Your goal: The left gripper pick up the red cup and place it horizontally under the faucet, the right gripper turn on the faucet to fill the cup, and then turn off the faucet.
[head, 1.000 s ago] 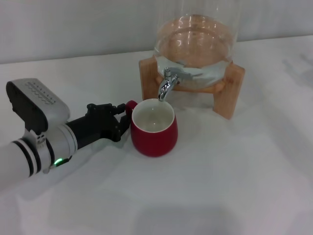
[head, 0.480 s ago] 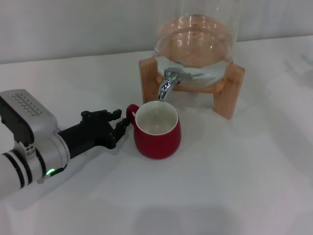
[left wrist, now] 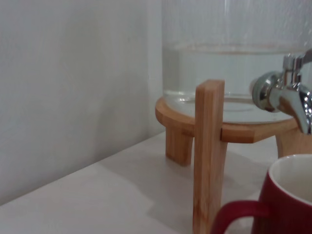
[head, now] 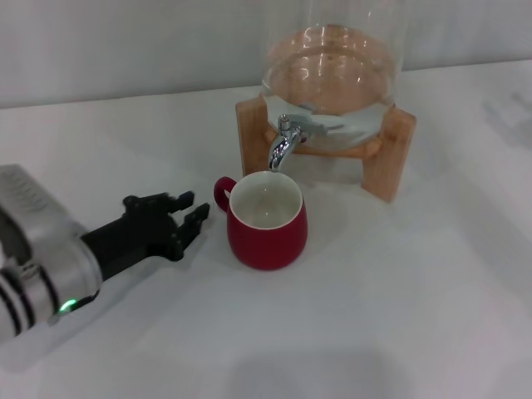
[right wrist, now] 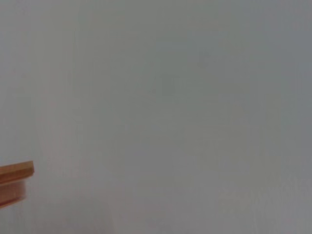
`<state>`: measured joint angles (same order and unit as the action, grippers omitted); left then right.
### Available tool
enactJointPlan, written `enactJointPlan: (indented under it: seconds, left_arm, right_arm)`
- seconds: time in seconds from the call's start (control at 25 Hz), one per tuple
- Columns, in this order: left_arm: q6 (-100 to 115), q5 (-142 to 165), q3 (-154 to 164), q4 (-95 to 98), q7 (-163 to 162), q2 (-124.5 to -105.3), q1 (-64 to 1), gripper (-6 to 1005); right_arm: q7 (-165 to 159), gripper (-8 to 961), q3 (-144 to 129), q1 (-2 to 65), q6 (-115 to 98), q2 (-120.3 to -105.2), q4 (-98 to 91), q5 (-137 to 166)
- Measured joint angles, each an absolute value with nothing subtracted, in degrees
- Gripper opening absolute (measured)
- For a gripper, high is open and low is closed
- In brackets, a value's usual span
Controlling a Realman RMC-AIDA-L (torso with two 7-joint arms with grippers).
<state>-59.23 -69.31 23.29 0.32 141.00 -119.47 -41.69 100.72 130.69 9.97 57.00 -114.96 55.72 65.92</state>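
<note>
Just ahead of the left gripper (head: 184, 214), whose fingers stood spread and empty, the red cup (head: 266, 220) sat upright beneath the faucet (head: 283, 143), apparently set to catch water. Seen from that wrist, cup rim lay below the spout. The right gripper was unseen.
</note>
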Motion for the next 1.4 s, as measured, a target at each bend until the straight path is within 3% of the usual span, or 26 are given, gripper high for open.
enactJointPlan:
  seconds: [0.6,1.0,1.4]
  left_arm:
    - [-88.0,-79.4,23.2,18.6,129.6,-119.40,-27.0,323]
    - [-96.4,-89.7,23.3,27.6,119.2,-119.20,-20.1,330]
    - [-97.0,-93.3,23.2,28.8,117.6,-119.06,-18.2,754]
  right_arm:
    - [100.4,633,130.8,10.0,57.0,-114.96,55.7,65.9]
    - [99.9,633,130.8,9.6,57.4,-114.90,55.4,65.9]
    - [99.7,633,130.8,9.0,58.4,-114.87,55.4,65.9]
